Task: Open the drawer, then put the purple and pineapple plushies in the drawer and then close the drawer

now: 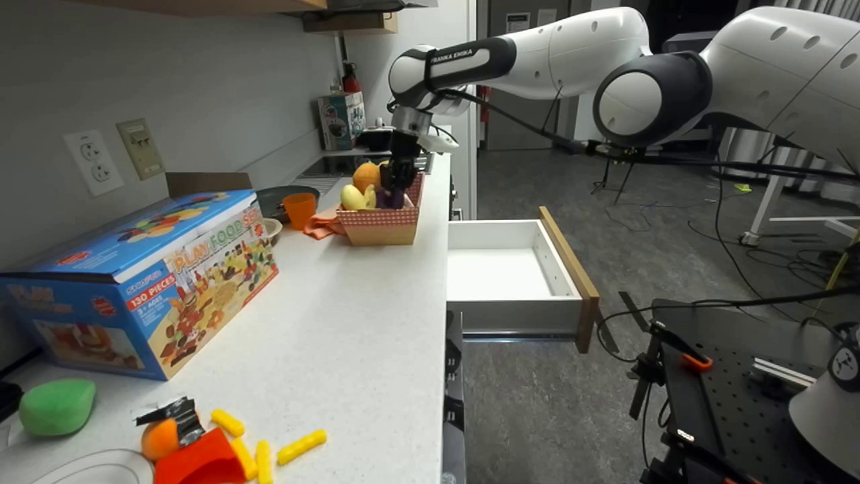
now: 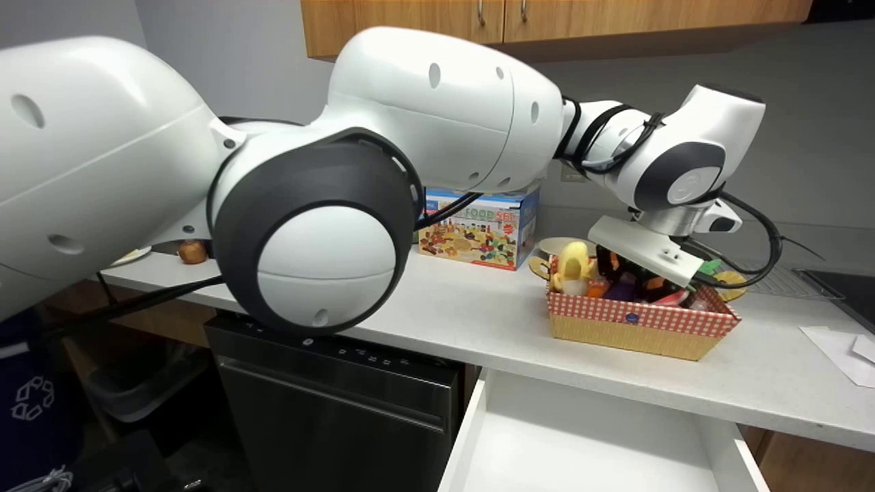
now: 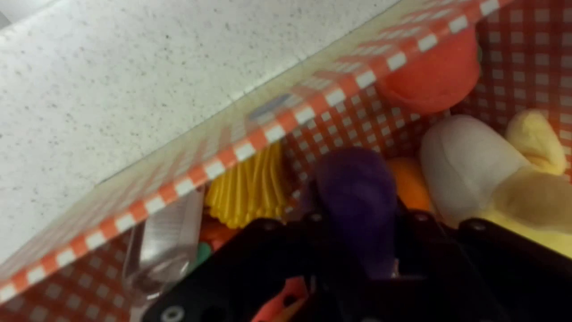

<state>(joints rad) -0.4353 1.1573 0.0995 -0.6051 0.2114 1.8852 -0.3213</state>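
The drawer (image 1: 564, 259) stands pulled out below the counter, its white inside (image 2: 588, 437) bare in both exterior views. Up on the counter, my gripper (image 1: 398, 188) reaches down into a basket of toy food. In the wrist view the purple plushie (image 3: 355, 188) sits between the two dark fingers of the gripper (image 3: 367, 218), which press in on both its sides. It narrows toward the palm; its lower part is dark and hard to make out. A rounded orange toy (image 1: 367, 176) rises at the basket's wall side; whether it is the pineapple plushie I cannot tell.
The checked-rim basket (image 2: 636, 335) also holds a banana toy (image 2: 573, 263), yellow fries (image 3: 250, 188) and a red toy (image 3: 431, 74). A play food box (image 1: 148, 282) and an orange cup (image 1: 300, 208) stand along the wall. Upper cabinets (image 2: 424, 20) hang above the counter.
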